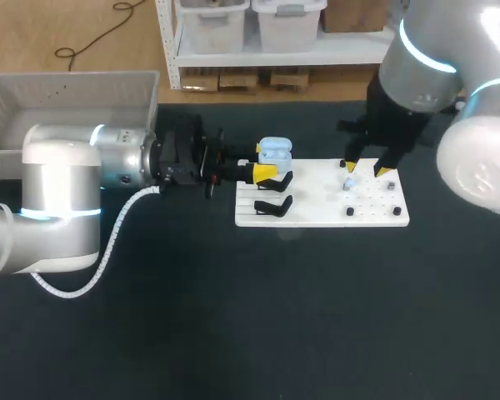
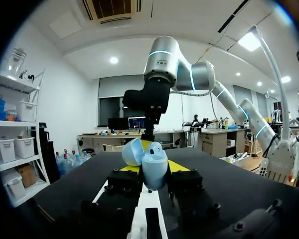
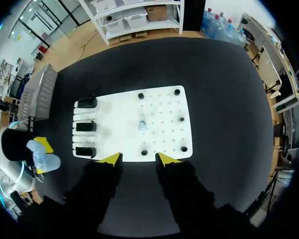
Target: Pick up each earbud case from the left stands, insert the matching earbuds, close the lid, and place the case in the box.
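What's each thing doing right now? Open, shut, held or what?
left tool: shut on the earbud case.
earbud case: lid open, held up.
right tool: open, over the white board.
earbud: loose on the white board.
stands: bare.

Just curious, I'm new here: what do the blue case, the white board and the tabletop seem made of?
The blue case looks like smooth moulded plastic, slightly glossy: light glints on its rounded lid. The white board seems rigid matt plastic or painted sheet, flat with rows of holes. The tabletop looks covered in dark matt cloth or mat, showing no reflections.
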Action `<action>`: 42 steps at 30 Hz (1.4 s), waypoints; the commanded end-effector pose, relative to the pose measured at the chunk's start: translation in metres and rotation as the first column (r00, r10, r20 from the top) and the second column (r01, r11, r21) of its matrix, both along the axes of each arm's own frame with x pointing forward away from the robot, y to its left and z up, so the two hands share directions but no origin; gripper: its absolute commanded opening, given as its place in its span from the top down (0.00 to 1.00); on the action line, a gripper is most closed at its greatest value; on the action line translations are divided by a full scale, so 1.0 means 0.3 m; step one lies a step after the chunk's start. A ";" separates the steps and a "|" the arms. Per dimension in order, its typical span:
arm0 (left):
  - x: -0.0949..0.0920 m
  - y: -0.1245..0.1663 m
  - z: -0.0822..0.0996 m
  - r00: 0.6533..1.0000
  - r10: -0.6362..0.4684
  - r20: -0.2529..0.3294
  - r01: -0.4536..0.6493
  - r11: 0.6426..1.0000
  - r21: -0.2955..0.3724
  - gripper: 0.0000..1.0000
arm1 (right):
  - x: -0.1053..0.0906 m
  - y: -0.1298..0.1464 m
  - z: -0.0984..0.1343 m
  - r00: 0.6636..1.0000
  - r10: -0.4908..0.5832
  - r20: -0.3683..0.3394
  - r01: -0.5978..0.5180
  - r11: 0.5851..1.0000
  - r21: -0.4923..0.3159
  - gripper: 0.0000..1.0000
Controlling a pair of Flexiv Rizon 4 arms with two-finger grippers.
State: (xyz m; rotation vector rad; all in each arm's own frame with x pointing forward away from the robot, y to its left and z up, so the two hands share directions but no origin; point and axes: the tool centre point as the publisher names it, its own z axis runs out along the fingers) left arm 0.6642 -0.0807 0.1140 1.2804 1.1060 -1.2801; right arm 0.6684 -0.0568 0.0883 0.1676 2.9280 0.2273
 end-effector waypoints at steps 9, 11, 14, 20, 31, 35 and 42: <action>0.002 0.000 -0.002 1.000 -0.001 0.000 0.001 1.000 0.000 1.00 | 0.066 0.029 -0.119 0.999 0.001 -0.048 -0.004 0.998 -0.055 0.56; 0.002 0.000 -0.002 1.000 -0.001 0.000 0.001 1.000 0.000 1.00 | 0.072 0.030 -0.134 0.999 0.000 -0.052 -0.003 0.998 -0.055 0.56; 0.002 0.000 -0.002 1.000 -0.001 0.000 0.001 1.000 0.000 1.00 | 0.082 0.031 -0.151 0.999 -0.002 -0.053 -0.001 0.998 -0.057 0.56; 0.002 0.000 -0.002 1.000 -0.001 0.000 0.001 1.000 0.000 1.00 | 0.102 0.026 -0.179 0.999 -0.013 -0.049 0.011 0.999 -0.051 0.53; 0.002 0.000 -0.002 1.000 -0.001 0.000 0.001 1.000 0.000 1.00 | 0.125 0.015 -0.213 0.998 -0.035 -0.057 0.034 0.999 -0.025 0.55; 0.002 0.000 -0.002 1.000 -0.001 0.000 0.001 1.000 0.000 1.00 | 0.128 0.015 -0.216 0.998 -0.038 -0.055 0.038 0.999 -0.018 0.56; 0.002 0.000 -0.002 1.000 -0.001 0.000 0.001 1.000 0.000 1.00 | 0.135 0.012 -0.233 0.997 -0.043 -0.062 0.043 0.999 -0.015 0.59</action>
